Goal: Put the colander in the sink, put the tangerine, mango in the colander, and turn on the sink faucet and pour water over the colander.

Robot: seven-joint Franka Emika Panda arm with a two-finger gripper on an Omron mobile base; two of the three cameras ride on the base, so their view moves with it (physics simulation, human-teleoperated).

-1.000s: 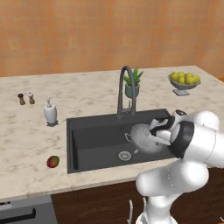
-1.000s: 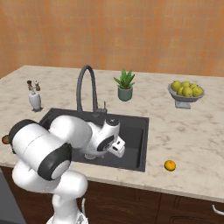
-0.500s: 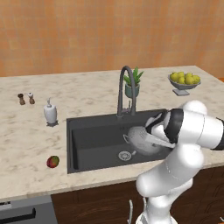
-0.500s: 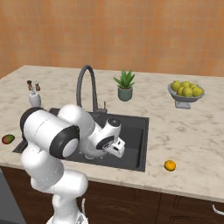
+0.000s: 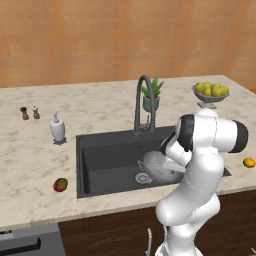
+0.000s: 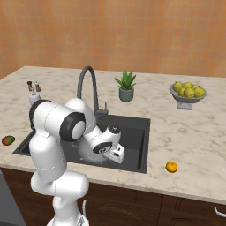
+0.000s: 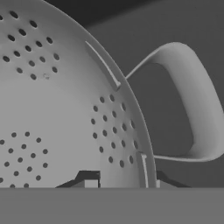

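Observation:
The light-grey colander [image 5: 154,165] is held just above the floor of the dark sink [image 5: 105,155], beside the silver drain [image 5: 142,177]. In the hand view my gripper [image 7: 127,183] straddles the rim of the colander [image 7: 65,109], one fingertip inside the bowl and one outside, near a loop handle [image 7: 199,109]. The fingers stand apart, gripping the colander's wall between them. The mango [image 5: 60,184] lies on the counter left of the sink. To the right of the basin sits the tangerine [image 5: 248,162], near the front edge. The gooseneck faucet [image 5: 142,100] arches behind the sink; I see no water.
A footed dish of yellow-green fruit [image 5: 211,92] stands at the back right. A potted plant [image 5: 151,97] is behind the faucet. A soap dispenser [image 5: 57,129] and two small shakers [image 5: 29,112] stand at the left.
The arm has folded forward and lowered, and the colander has gone down and left toward the drain, still in the gripper.

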